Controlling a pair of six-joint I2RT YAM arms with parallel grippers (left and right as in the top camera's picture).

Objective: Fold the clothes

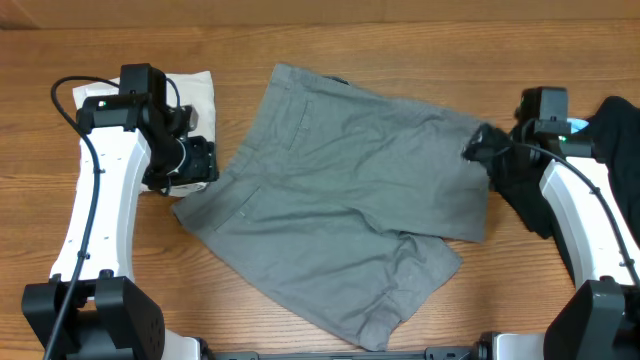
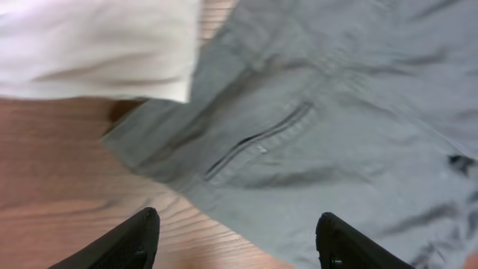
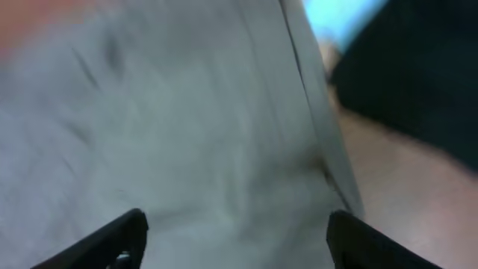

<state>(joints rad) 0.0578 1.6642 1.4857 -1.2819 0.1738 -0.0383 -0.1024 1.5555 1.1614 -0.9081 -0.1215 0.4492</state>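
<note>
Mid-grey shorts (image 1: pixel 340 200) lie spread flat in the middle of the table, one leg pointing to the near right. My left gripper (image 1: pixel 195 160) hovers at their left edge, open and holding nothing. The left wrist view shows its fingers (image 2: pixel 131 243) wide apart above the grey shorts (image 2: pixel 336 134) and bare wood, with a pocket slit (image 2: pixel 258 138) ahead. My right gripper (image 1: pixel 480 145) stands at the shorts' right edge, open. Between its fingertips (image 3: pixel 366 243) in the blurred right wrist view there is only grey fabric (image 3: pixel 187 119) below, nothing gripped.
A folded cream garment (image 1: pixel 200 90) lies at the back left under the left arm, also seen as cream cloth (image 2: pixel 97 45). A black garment (image 1: pixel 610 140) is heaped at the right edge; black cloth (image 3: pixel 411 67) and a bit of light blue (image 3: pixel 336 15) show beside the shorts.
</note>
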